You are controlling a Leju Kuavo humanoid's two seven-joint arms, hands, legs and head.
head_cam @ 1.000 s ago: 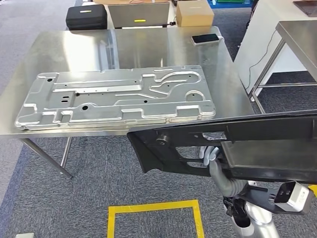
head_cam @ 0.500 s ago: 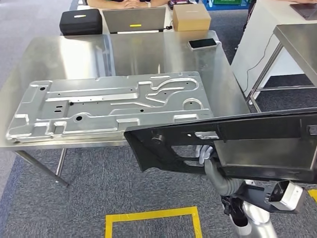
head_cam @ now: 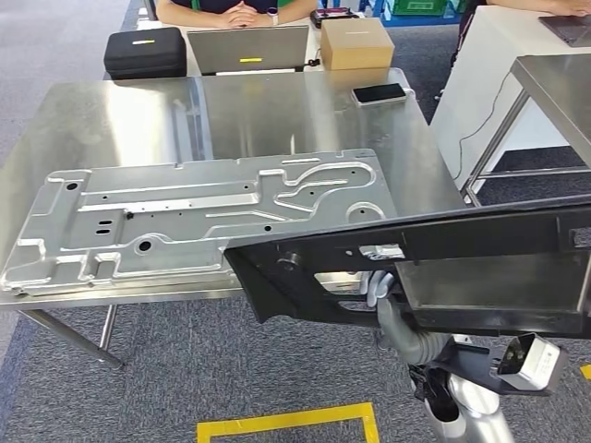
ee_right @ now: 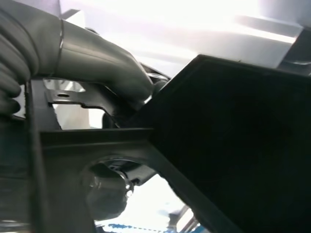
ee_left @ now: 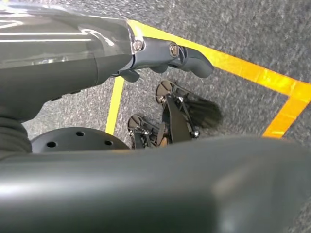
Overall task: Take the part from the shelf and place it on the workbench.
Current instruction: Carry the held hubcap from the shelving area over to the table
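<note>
The black part [head_cam: 418,268] is carried off the desk [head_cam: 293,101], level and crosswise, its near-left end overlapping the desk's front edge in the head view. The right robot hand [head_cam: 379,288] holds it from below, pale fingers curled through an opening in the frame; the right wrist view shows the thumb [ee_right: 106,60] pressed against a black rib. The left robot hand [ee_left: 172,51] hangs low over the carpet beside yellow tape [ee_left: 249,73], fingers curled with nothing in them.

Risks, as judged:
- The part is long and appears to be gripped at one spot. It may tip or twist in the grasp as it is lowered.
- A large metal panel [head_cam: 195,217] covers the front half of the desk. Setting the part down there would stack it on the panel or scrape it.
- The panel's front edge lies close to the desk edge, so a knock could push it off.

Open room: bare steel lies behind the panel, up to a phone [head_cam: 379,93] near the far right corner. A box [head_cam: 355,41], a laptop [head_cam: 247,48] and a case [head_cam: 145,51] line the far edge, where a seated person's hands [head_cam: 240,13] rest.
</note>
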